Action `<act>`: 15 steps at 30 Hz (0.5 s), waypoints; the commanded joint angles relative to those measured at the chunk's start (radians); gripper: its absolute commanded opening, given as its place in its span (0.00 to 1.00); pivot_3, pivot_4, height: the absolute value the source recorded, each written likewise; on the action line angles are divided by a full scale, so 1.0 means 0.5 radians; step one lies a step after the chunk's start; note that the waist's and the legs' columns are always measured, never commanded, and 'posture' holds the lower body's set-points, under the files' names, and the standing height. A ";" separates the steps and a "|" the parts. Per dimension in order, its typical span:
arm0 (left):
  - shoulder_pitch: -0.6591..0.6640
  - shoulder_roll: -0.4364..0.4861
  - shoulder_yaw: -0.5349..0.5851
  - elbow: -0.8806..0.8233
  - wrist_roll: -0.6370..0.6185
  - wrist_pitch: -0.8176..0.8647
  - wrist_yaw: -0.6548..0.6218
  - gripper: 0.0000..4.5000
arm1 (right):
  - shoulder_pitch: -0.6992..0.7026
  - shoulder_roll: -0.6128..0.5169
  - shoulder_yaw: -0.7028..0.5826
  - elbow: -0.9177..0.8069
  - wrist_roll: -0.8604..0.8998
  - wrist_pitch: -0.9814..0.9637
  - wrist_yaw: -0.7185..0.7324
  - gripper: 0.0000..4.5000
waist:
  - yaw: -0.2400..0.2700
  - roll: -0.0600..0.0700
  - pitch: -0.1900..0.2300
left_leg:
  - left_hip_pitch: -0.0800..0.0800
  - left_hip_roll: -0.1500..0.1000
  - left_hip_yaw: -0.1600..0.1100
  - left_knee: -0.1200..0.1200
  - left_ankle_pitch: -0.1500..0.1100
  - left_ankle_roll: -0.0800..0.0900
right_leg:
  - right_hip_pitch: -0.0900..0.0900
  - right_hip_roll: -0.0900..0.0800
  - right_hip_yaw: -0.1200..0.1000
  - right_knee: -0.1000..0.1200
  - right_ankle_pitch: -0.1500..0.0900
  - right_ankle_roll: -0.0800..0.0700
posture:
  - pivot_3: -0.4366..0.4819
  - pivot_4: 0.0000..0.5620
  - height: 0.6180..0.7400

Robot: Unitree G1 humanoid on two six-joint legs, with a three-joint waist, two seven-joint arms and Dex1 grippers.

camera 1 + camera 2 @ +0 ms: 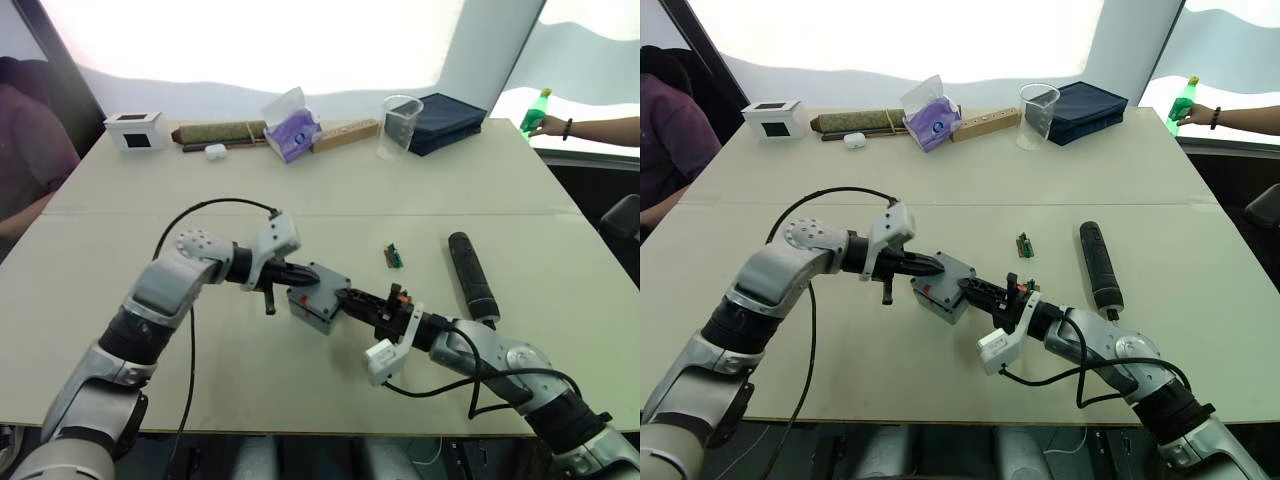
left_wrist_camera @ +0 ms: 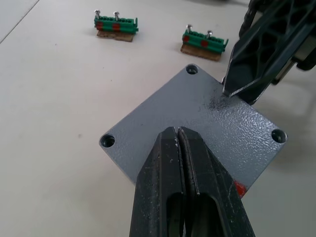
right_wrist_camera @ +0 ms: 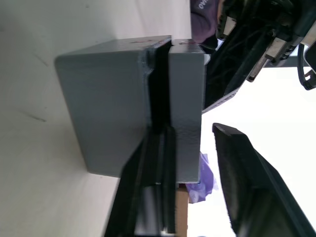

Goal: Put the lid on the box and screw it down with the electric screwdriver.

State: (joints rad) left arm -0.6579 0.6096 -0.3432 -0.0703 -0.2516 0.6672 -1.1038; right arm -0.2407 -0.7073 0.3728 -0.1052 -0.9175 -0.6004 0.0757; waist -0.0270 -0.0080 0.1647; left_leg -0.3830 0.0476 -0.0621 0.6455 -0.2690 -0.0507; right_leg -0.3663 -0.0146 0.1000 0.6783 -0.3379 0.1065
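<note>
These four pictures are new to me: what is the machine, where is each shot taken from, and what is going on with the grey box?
It is a two-armed humanoid robot. Two pictures come from its head, looking down over a table; the other two come from cameras on its wrists. The left gripper, fingers closed, presses its tips on the lid, which already sits on the box. The right gripper, open, meets the box from the other side, one finger against its wall. The electric screwdriver lies untouched on the table. Small green holders with screws lie nearby.
</note>
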 commanded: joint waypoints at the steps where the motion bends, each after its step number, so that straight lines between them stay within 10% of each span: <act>1: 0.197 0.064 -0.274 0.092 0.153 0.094 -0.027 0.00 | 0.056 -0.040 -0.075 -0.075 0.012 0.011 0.016 0.67 | 0.001 0.000 -0.007 | 0.017 0.000 0.000 -0.004 -0.003 0.004 | 0.017 0.000 0.000 -0.007 -0.003 -0.001 | 0.48 0.27 0.97; 5: 0.222 0.045 -0.308 0.178 0.226 0.059 0.017 0.00 | 0.133 -0.054 -0.109 -0.175 0.013 0.027 0.043 0.96 | 0.009 0.002 -0.029 | 0.024 0.000 0.000 -0.004 -0.011 0.019 | 0.028 0.001 0.000 -0.016 -0.004 -0.002 | 0.48 0.27 0.97; 15: 0.289 0.016 -0.360 0.239 0.303 0.001 0.041 0.00 | 0.300 -0.056 -0.228 -0.437 0.099 0.085 0.197 0.96 | 0.011 0.005 -0.065 | 0.059 0.000 0.002 -0.010 -0.020 0.033 | 0.064 0.001 0.003 -0.028 -0.017 -0.017 | 0.48 0.27 0.97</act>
State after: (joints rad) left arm -0.6054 0.6040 -0.3763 -0.0587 -0.1887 0.6012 -1.0818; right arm -0.1009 -0.7284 0.2913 -0.2660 -0.8995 -0.5668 0.1605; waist -0.0216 -0.0053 0.1322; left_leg -0.3529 0.0478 -0.0611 0.6405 -0.2800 -0.0324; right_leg -0.3336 -0.0140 0.1015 0.6646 -0.3471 0.0985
